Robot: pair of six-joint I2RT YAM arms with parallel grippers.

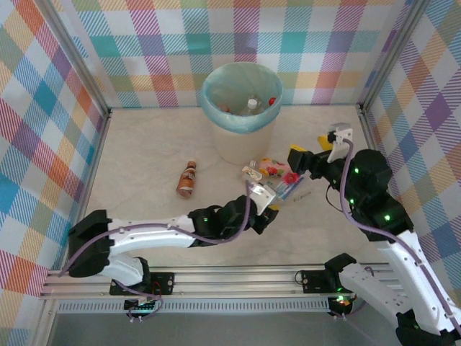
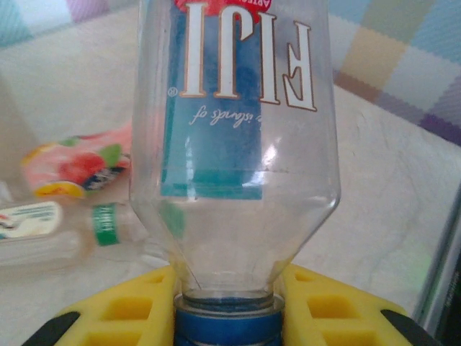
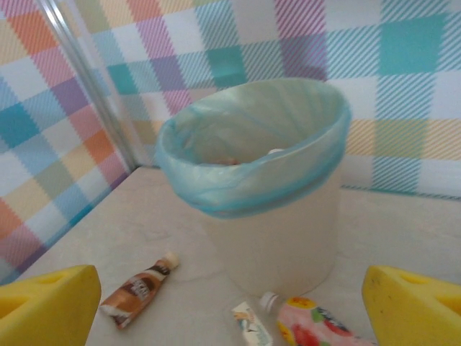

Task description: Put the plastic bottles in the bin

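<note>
Two arms reach out from the near edge of the table [image 1: 144, 144]. The left gripper [image 1: 268, 209] is clamped on a clear bottle [image 1: 284, 189]. In the left wrist view its yellow fingers [image 2: 130, 306] press on either side of the neck, just above the blue cap [image 2: 227, 328], and the blue label [image 2: 216, 137] faces the camera upside down. This bottle is lifted off the table.

Just beyond it, a few more bottles lie close together. One is a pink bottle [image 1: 272, 169] with fruit on its label, and beside it is a small white-labelled bottle [image 1: 252, 173]. A brown bottle [image 1: 187, 179] lies on its side further left, apart from the cluster.

The right gripper [image 1: 311, 148] hangs to the right of the cluster with its jaws wide apart and nothing between them, facing the bin [image 1: 241, 148].

The bin stands at the far side of the table, near the checked wall [image 1: 144, 43], with a pale teal bag [image 1: 216, 115] folded over its rim. Some bottles lie inside it; a white cap [image 1: 251, 104] and a red cap [image 1: 272, 101] show.
</note>
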